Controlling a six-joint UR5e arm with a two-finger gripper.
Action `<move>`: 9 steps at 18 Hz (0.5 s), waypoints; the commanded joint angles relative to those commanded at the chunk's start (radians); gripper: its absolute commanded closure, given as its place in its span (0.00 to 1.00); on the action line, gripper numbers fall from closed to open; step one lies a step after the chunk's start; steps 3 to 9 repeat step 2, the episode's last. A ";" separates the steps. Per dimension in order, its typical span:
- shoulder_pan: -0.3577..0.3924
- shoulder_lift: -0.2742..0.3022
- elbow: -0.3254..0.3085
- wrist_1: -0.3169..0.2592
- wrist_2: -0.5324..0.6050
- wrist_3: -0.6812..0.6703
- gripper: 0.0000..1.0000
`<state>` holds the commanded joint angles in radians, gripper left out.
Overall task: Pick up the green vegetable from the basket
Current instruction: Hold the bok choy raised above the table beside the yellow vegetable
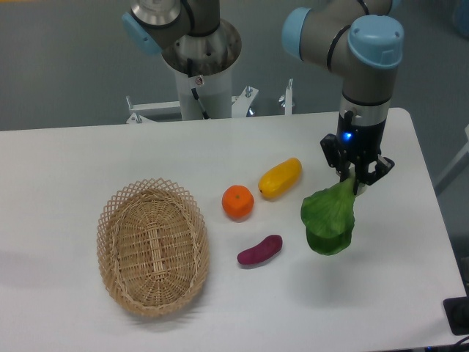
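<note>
1. My claw point(357, 178) is clamped on the pale stalk end of the green vegetable point(329, 221), which hangs below it with the broad leaves pointing down toward 7 o'clock.
2. The green vegetable is out of the basket point(152, 246), well apart from it, over the right side of the tabletop point(88, 161). I cannot tell whether the lowest leaves brush the tabletop or hang just clear; the soft shadow beneath suggests they are clear or nearly so.
3. The basket sits at the 9 o'clock side of the scene and nothing shows inside it.
4. Between the basket and my claw lie three other pieces: an orange fruit point(238, 202), a yellow oblong piece point(280, 178) at its 2 o'clock, and a purple eggplant-shaped piece point(259, 250) at its 5 o'clock. None touches the vegetable.
5. By my judgement the pick itself is achieved; the step in hand is holding it securely.
6. To do that well I would keep the fingers firmly on the stalk, since only that narrow end is pinched and the heavy leafy part dangles freely.
7. I would avoid quick swings or tilting the wrist, because the leaves could sway and work the stalk loose.
8. Any travel should go at a height that clears the purple piece, the nearest neighbour at 8 o'clock from the leaves.
</note>
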<state>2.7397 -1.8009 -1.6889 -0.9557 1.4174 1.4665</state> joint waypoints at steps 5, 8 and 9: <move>0.000 0.000 0.000 0.000 0.000 0.000 0.66; 0.000 0.000 0.000 0.000 0.000 0.000 0.66; 0.000 0.000 0.000 0.000 0.000 0.000 0.66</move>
